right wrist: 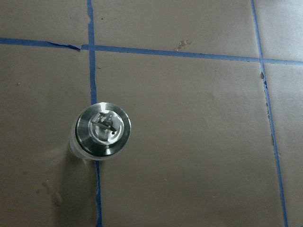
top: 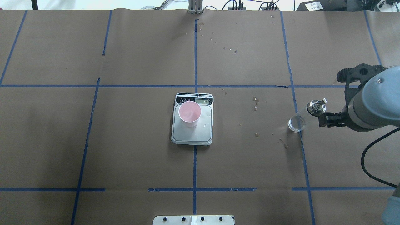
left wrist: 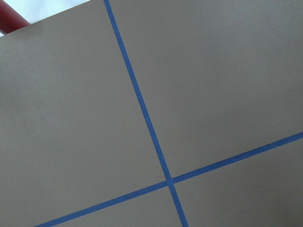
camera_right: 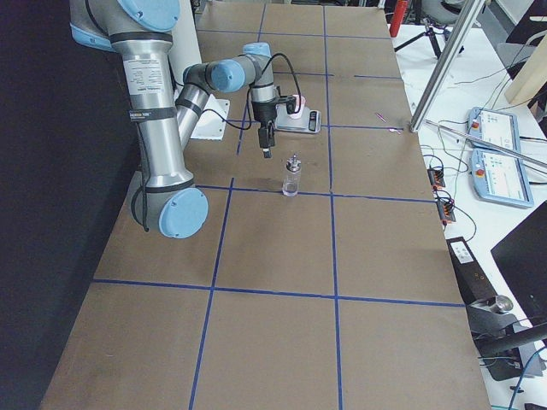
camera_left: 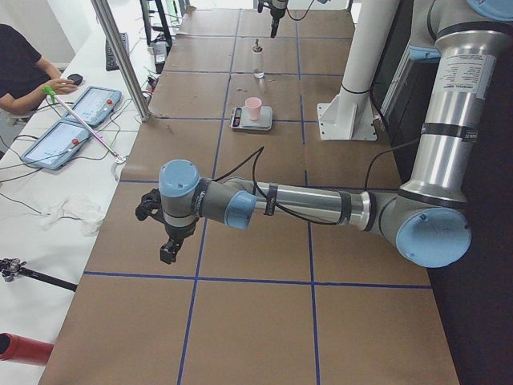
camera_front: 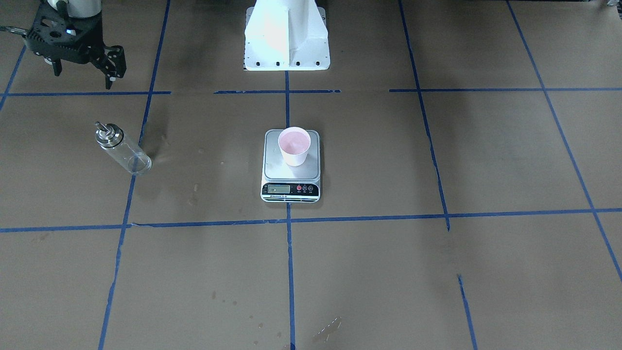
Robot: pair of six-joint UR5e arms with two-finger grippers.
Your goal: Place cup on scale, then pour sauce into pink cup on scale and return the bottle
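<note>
Nearby, bottle (camera_front: 121, 148) apart from right pincer (camera_front: 83, 78)

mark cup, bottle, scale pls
cup (camera_front: 294, 145): exterior front-facing view, its pink inside.
bottle (camera_front: 125, 150): exterior front-facing view, the clear glass body.
scale (camera_front: 279, 167): exterior front-facing view, bare metal platform beside the cup.

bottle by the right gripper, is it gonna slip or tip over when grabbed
The bottle looks like smooth clear glass, so it is probably slippery and breakable; a firm grip on the body seems wise. It stands upright, tall and narrow, with a metal collar on top, so a high push may tip it. Being round, it would then likely roll.
</note>
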